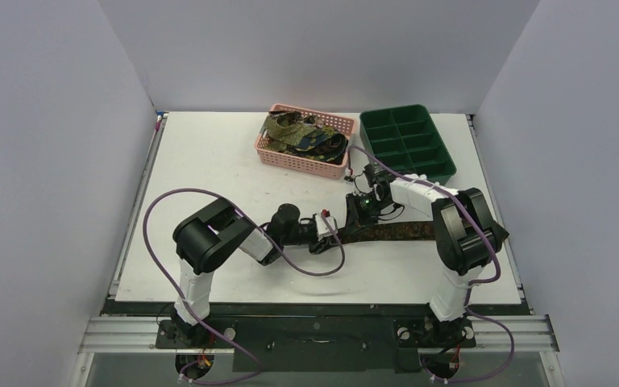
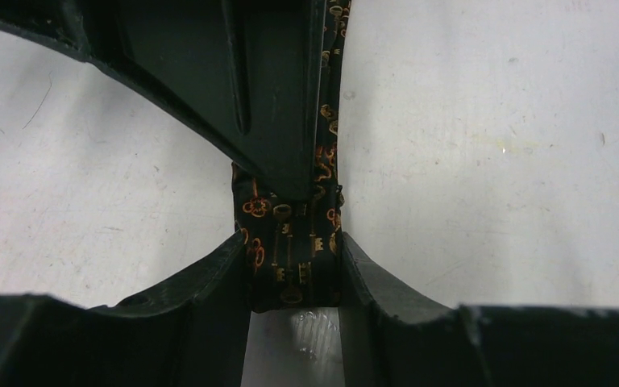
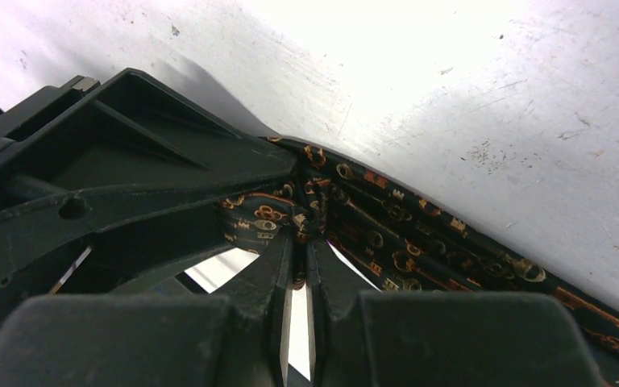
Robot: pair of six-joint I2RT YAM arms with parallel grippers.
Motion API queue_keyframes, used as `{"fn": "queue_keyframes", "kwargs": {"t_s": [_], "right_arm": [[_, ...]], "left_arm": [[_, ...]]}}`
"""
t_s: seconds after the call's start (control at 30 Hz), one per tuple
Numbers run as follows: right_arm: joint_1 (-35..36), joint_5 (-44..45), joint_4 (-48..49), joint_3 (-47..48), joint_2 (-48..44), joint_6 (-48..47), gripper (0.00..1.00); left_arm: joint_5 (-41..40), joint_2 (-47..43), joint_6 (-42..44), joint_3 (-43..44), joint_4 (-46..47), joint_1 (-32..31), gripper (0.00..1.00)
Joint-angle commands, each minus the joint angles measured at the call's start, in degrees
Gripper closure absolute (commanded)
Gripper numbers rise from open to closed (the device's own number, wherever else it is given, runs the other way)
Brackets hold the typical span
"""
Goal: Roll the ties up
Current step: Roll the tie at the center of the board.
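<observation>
Counter: white, walled on three sides. Green tray at 1 o'clock, pink basket at 12 o'clock, just beside each other. The basket holds the other ties in a loose heap.

One tie lies flat toward 4 o'clock of the counter, running 9 to 3. Both arms meet at its 9 o'clock end.

Progress, as a judgement: early. No finished roll shows in any view. This tie is flat along nearly its whole length, with only the end gathered, so the first turn looks barely begun. The heap in the basket is left to do.

Left tool: fingers sit on either side of the tie's end, touching both edges and pinching it across its width. How firmly cannot be told.

Right tool: pressed together, pinching a small bunched fold of the tie at its tips.

Views: the top camera gives the layout, but the tips are too small to read. The left wrist shows the flanked end and the gold key-and-flower print. Only the right wrist shows the bunched fold, with the rest of the strip trailing off to 4 o'clock.
</observation>
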Motion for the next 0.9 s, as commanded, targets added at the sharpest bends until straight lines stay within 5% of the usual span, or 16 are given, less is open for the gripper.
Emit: {"fn": "queue_keyframes", "kwargs": {"t_s": [0.0,0.37,0.57,0.77,0.87], "right_arm": [[-2.0,3.2,-4.7,-0.5,-1.1,-1.7,1.00],[-2.0,13.1,-2.4,3.0,9.0,-6.0,1.00],[-1.9,14.0,-0.6,1.0,8.7,-4.7,1.00],[-1.8,13.0,2.1,-0.7,8.9,-2.3,1.00],[-1.9,12.0,3.1,-0.7,9.2,-1.8,1.00]], "left_arm": [[-1.9,-1.2,3.7,-2.1,-9.8,3.1,0.65],[5.8,1.3,-5.4,-0.7,-1.1,4.4,0.37],[6.1,5.6,-14.7,2.0,7.2,3.2,0.31],[3.9,9.6,-20.1,5.0,11.3,0.8,0.34],[2.6,11.4,-20.4,5.5,12.4,0.2,0.51]]}}
